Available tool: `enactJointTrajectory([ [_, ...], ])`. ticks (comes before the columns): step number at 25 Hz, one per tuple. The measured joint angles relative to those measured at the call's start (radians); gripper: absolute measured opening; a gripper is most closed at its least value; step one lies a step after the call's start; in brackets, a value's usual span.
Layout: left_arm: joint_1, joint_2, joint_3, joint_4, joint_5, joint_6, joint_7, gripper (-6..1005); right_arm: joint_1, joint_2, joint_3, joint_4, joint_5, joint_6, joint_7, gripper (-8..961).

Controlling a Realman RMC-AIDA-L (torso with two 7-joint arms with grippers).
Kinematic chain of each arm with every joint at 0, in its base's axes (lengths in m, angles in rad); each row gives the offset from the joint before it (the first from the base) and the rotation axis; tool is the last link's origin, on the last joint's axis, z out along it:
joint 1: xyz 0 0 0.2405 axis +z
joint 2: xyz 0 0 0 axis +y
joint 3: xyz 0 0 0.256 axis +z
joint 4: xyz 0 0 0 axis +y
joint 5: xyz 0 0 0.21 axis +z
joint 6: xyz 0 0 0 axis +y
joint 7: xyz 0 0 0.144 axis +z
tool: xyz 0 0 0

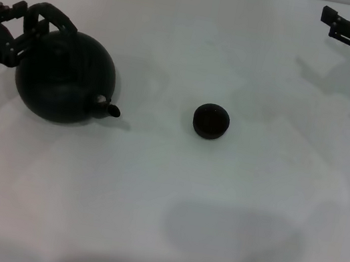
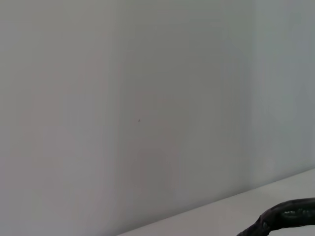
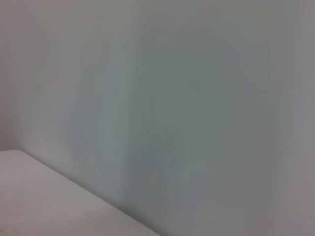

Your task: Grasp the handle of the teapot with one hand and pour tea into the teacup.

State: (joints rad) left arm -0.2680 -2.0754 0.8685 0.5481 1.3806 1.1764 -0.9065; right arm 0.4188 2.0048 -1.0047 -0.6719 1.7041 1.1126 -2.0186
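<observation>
The round matte black teapot point(image 1: 65, 78) stands on the white table point(image 1: 149, 201) at the left, its short spout point(image 1: 111, 110) pointing toward the middle. Its arched black handle point(image 1: 54, 13) loops over the top, and a piece of the handle point(image 2: 290, 217) shows in the left wrist view. My left gripper point(image 1: 25, 26) reaches in from the left edge and sits right at the handle's left end. The tiny black teacup point(image 1: 211, 121) stands apart to the right of the spout, near the table's middle. My right gripper point(image 1: 332, 23) hovers open at the far right corner, holding nothing.
The white table stretches bare around the teapot and the teacup, with soft shadows on it. A pale wall fills both wrist views, with only a strip of table edge point(image 3: 59, 196) showing.
</observation>
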Motion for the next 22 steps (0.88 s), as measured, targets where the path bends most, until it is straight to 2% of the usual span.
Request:
enactJointTrajectory([
  [5, 0.01, 0.0, 0.0, 0.001, 0.0, 0.01, 0.014, 388, -0.002, 0.0, 0.0, 0.0, 0.001, 0.0, 0.001, 860],
  [11, 0.048, 0.0, 0.0, 0.018, -0.004, 0.036, 0.024, 657, -0.004, -0.002, 0.003, 0.0, 0.001, 0.0, 0.005, 860],
  [13, 0.081, -0.001, 0.0, 0.048, -0.014, 0.051, 0.024, 726, -0.004, -0.002, 0.003, 0.0, 0.001, 0.0, 0.005, 860],
  [22, 0.251, -0.002, -0.002, 0.103, -0.193, 0.107, 0.064, 727, -0.015, -0.005, 0.005, -0.001, 0.006, 0.009, 0.0, 860],
])
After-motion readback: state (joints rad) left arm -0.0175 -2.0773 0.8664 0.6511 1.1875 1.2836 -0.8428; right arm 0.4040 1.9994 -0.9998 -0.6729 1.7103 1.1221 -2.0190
